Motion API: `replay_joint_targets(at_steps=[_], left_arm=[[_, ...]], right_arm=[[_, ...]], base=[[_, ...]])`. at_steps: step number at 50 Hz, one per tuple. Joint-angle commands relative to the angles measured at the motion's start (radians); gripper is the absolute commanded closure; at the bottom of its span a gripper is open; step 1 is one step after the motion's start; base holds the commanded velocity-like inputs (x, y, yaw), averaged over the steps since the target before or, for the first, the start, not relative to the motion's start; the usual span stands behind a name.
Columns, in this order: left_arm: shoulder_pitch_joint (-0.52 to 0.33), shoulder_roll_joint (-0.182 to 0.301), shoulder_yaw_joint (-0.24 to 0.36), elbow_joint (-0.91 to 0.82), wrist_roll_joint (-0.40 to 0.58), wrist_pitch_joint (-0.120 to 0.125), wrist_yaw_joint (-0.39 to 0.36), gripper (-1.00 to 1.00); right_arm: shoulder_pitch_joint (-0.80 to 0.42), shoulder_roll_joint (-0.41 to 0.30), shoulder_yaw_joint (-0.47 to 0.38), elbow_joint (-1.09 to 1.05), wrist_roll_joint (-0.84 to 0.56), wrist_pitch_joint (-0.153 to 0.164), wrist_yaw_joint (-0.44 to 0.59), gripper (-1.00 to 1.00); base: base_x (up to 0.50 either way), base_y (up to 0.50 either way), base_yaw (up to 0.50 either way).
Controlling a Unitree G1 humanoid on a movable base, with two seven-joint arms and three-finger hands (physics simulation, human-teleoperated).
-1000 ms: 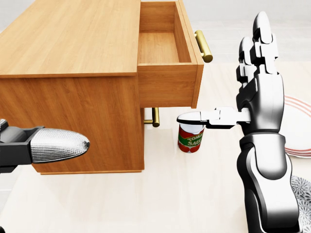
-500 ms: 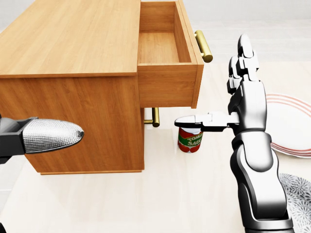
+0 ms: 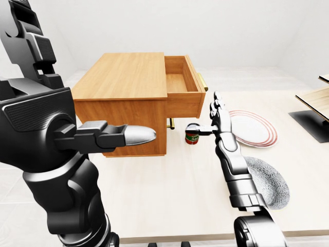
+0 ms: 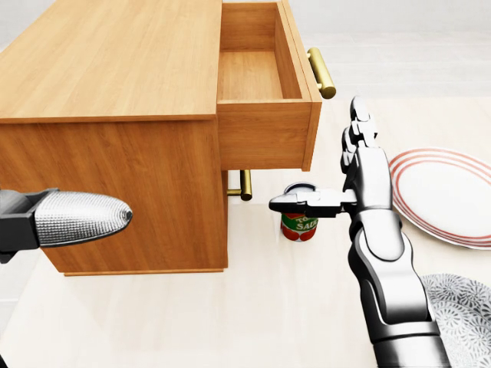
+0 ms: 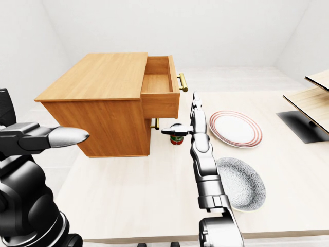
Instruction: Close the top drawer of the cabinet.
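Note:
The wooden cabinet [image 4: 115, 84] stands on the table with its top drawer [image 4: 261, 77] pulled out to the right, empty inside, with a brass handle [image 4: 322, 73] on its face. A second brass handle [image 4: 245, 185] shows below on the lower drawer. My right hand [image 4: 337, 172] is open, fingers pointing up and thumb stretched left, just right of and below the drawer's face, not touching it. My left hand [image 4: 73, 217] is open at the left edge of the head view, in front of the cabinet's side.
A tomato sauce can [image 4: 299, 222] stands upright under my right thumb, below the open drawer. A red-rimmed white plate [image 4: 445, 195] lies to the right, and a grey patterned bowl [image 5: 241, 182] beside my right forearm. A wooden shelf [image 3: 316, 98] sits at far right.
My right hand has moved away from the camera and leftward, closer to the drawer's face, still open. The left hand drew back slightly to the left. The drawer has not moved.

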Motion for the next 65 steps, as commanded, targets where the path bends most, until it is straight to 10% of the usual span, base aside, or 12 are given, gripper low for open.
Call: replay_joint_targets(at_steps=[1,30,45,65], left_arm=[[0.005,0.000,-0.004,-0.006,0.009,0.000,0.000,-1.00],[0.001,-0.003,-0.004,-0.013,0.020,0.000,-0.004,-1.00],[0.002,-0.004,-0.003,-0.013,0.019,0.000,-0.003,-1.00],[0.004,-0.004,-0.001,-0.015,0.020,0.000,-0.002,-1.00]], right_arm=[[-0.067,-0.001,0.014,0.132,-0.002,-0.018,-0.004,-1.00],[-0.134,0.019,0.038,0.116,-0.048,0.019,0.002,-1.00],[-0.221,0.057,0.050,0.378,-0.039,-0.125,0.020,-1.00],[-0.218,0.119,0.087,0.412,-0.046,-0.155,0.030,-1.00]], base=[[0.00,0.00,0.00],[0.00,0.00,0.00],[0.00,0.00,0.00],[0.00,0.00,0.00]])
